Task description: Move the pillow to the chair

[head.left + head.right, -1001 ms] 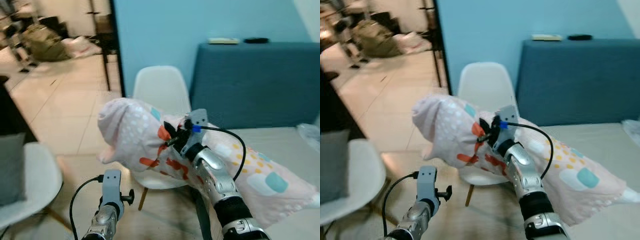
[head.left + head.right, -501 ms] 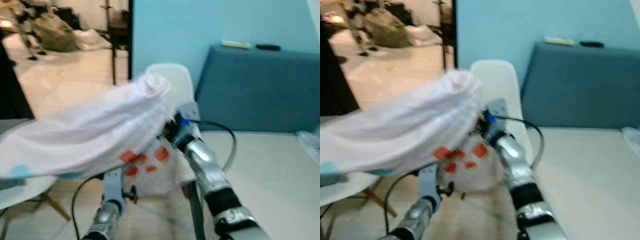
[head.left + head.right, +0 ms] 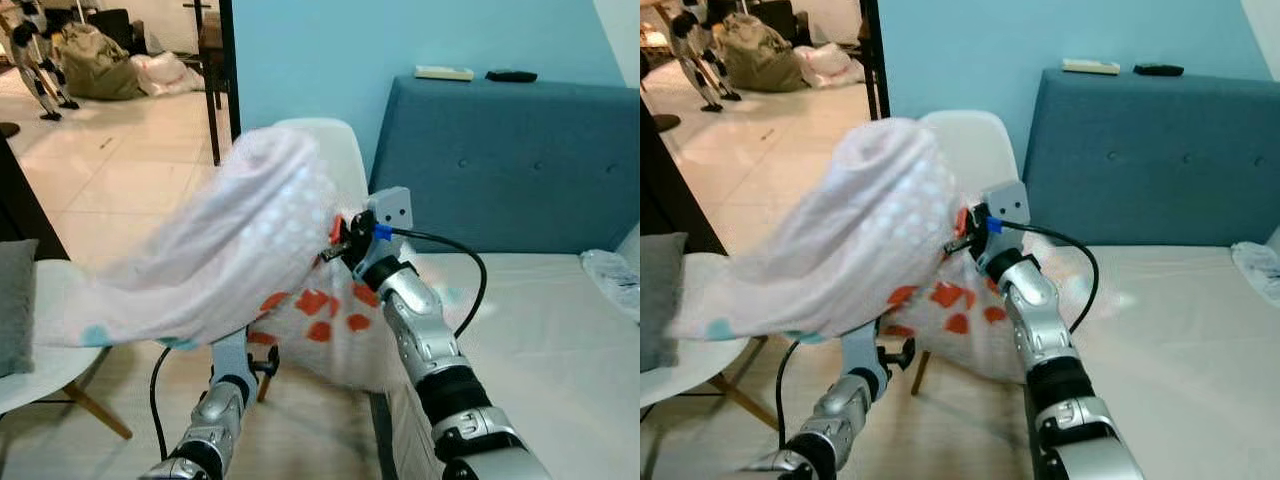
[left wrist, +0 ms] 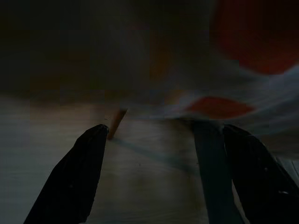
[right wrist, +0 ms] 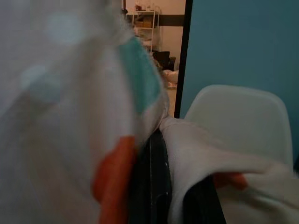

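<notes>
The right tool (image 3: 340, 243) is clenching the pillow (image 3: 230, 250), holding it aloft in front of the white chair (image 3: 340, 150) at twelve o'clock. The left tool (image 4: 161, 140) is hanging spread open beneath the fabric.

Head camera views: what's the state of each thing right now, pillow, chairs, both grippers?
Pink polka-dot fabric pillow: held in the air, draped leftward, blurred.
Right gripper: shut on the pillow's cloth, raised in front of the chair.
Left gripper: open, low beneath the pillow, holding nothing.
White plastic shell chair: upright by the blue wall, seat hidden behind the pillow.
Second white chair: upright, grey cushion on it.
</notes>
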Tool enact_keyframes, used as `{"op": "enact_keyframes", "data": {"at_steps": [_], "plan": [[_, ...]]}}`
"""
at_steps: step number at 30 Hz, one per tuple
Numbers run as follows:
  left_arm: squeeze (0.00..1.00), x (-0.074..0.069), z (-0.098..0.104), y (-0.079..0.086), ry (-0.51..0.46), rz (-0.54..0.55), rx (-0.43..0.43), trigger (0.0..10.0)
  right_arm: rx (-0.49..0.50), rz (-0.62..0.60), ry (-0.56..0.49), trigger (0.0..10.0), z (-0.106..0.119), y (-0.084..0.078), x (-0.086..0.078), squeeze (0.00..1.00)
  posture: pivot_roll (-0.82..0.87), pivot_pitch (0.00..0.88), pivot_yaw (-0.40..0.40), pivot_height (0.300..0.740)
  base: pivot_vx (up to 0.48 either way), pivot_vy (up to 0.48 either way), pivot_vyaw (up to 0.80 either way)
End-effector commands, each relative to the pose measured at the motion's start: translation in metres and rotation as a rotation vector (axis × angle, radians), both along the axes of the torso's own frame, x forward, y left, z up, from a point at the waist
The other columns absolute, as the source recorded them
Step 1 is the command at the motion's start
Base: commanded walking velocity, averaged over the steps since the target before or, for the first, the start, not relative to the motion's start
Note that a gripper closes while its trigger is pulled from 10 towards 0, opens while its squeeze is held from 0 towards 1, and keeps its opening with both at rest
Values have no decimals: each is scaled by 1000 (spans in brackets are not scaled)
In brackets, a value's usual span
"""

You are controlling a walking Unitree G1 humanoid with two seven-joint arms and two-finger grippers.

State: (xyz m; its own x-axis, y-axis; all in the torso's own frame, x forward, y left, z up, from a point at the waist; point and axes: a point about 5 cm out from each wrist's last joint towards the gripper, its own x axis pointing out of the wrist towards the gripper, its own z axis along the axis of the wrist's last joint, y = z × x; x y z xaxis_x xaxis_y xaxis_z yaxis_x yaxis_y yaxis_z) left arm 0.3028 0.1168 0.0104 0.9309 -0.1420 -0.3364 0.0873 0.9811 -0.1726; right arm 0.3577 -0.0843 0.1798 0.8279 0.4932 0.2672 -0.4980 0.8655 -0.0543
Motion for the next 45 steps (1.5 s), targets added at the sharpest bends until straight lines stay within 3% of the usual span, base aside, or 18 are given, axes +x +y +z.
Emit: {"op": "enact_keyframes", "data": {"at_steps": [1,6,9,18,28,38,42,45], "plan": [[0,0,0,-2,-5,-9,-5,10000,6,11,-98,10000,19,4,0,0,-30,0,-47,727,0,0,0],[0,-4,-2,-8,-10,-65,-29,10000,-4,25,-26,10000,3,10,-3,0,-31,0,-43,727,0,-384,0],[0,-4,-2,-4,-14,-41,13,10000,14,-8,1,10000,1,9,-2,0,-35,0,-38,727,0,-449,0],[0,-3,0,7,-32,-16,-22,10000,-4,-139,172,10000,-20,-2,5,0,-39,0,-32,727,0,-43,0],[0,-3,1,25,-56,37,10,10000,-48,-7,254,10000,-42,10,-10,0,-35,0,-31,727,177,0,0],[0,0,8,51,-107,100,47,10000,-32,-8,320,10000,-67,3,-26,0,-27,0,-32,727,348,0,0],[0,5,18,60,-151,114,52,10000,15,-24,308,10000,-60,-1,-25,0,-30,0,-24,727,397,0,0],[0,14,32,59,-217,105,48,10000,183,-7,280,10000,-36,-4,-18,0,-30,0,-22,727,406,0,0]]}}
